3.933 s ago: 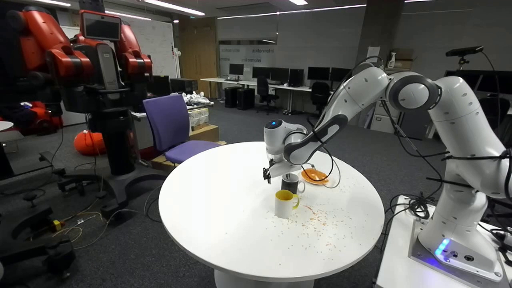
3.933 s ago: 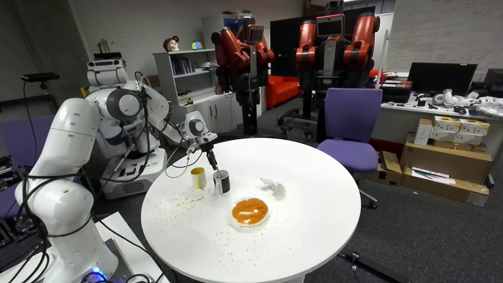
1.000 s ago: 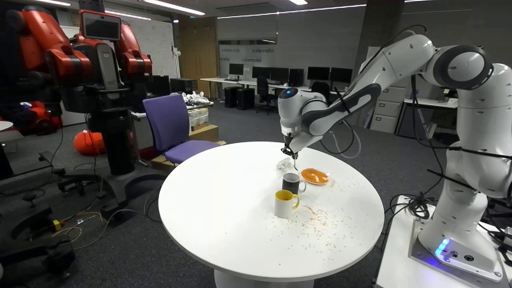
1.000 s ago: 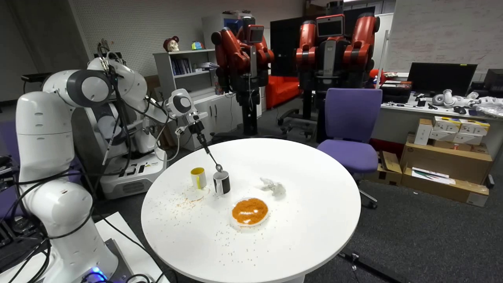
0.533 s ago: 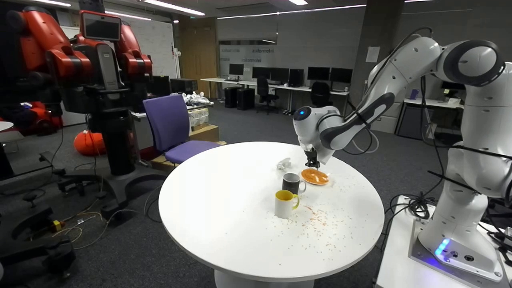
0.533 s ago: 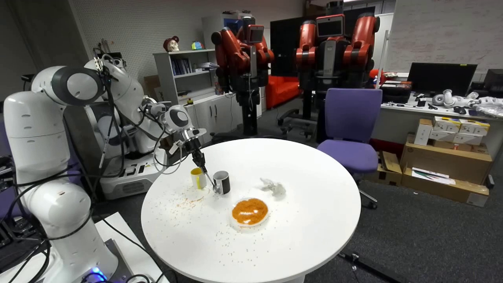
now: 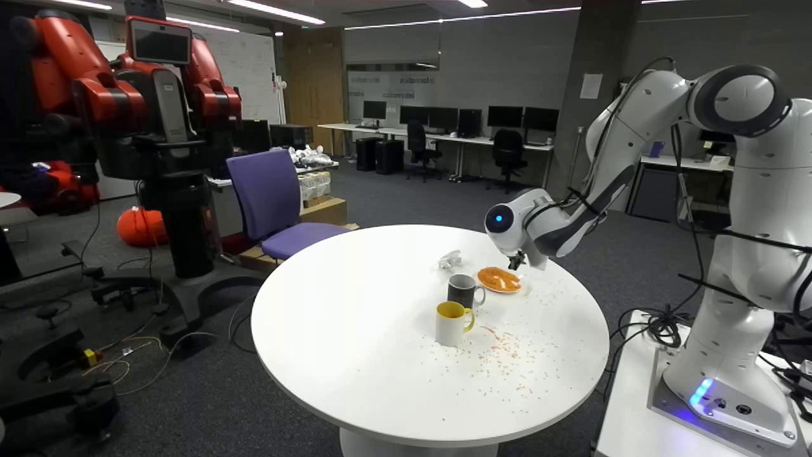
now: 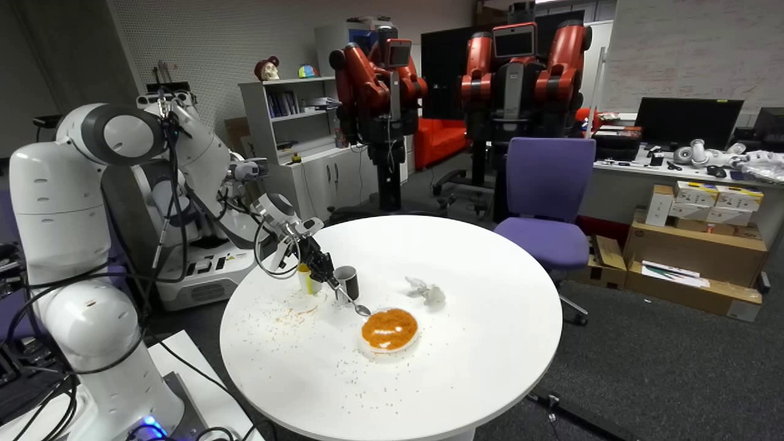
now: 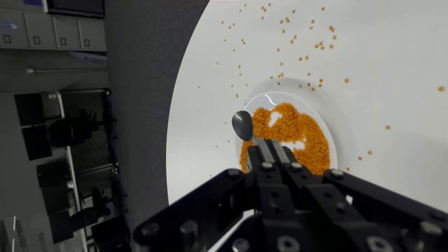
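Observation:
My gripper (image 9: 269, 141) is shut on a metal spoon (image 9: 242, 126), whose handle is hidden between the fingers in the wrist view. The spoon's bowl (image 8: 362, 310) points down and forward, close to the edge of a white plate (image 9: 332, 150). Orange grains (image 9: 311, 143) cover most of that plate, with a few bare patches. Whether the spoon touches the plate I cannot tell. Beside the gripper in an exterior view stands a dark grey mug (image 8: 350, 283) with a white handle. A white mug with a yellow inside (image 7: 449, 327) stands near it, partly behind the gripper in an exterior view.
Loose grains (image 7: 498, 355) are scattered over the round white table (image 7: 342, 317). A crumpled clear wrapper (image 8: 427, 291) lies near the plate. At the table's far side stands a purple chair (image 8: 545, 184). Cables hang along the arm.
Several seconds ago the spoon was in the dark mug. It has been lifted out, carried past the mug and brought down towards the plate, with the arm tilting. The jaws, open before, have shut.

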Available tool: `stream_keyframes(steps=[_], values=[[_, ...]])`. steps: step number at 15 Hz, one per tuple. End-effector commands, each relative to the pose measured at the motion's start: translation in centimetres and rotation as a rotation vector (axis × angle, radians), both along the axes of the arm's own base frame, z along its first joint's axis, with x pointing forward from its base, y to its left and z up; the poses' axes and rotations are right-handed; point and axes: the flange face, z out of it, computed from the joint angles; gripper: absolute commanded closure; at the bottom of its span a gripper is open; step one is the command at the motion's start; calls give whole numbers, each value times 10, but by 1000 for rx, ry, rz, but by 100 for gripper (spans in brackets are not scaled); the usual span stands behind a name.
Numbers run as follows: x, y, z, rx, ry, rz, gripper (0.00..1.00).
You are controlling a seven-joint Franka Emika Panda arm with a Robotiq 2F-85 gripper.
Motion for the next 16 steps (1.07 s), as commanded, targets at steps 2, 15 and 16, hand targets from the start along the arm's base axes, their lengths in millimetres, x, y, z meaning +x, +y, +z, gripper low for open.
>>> stream_keyframes(steps=[2, 15, 16], values=[[-2, -20, -20, -112, -22, 67, 99], [-5, -1, -98, -152, 12, 399, 99], [-6, 2, -103, -141, 25, 418, 99]])
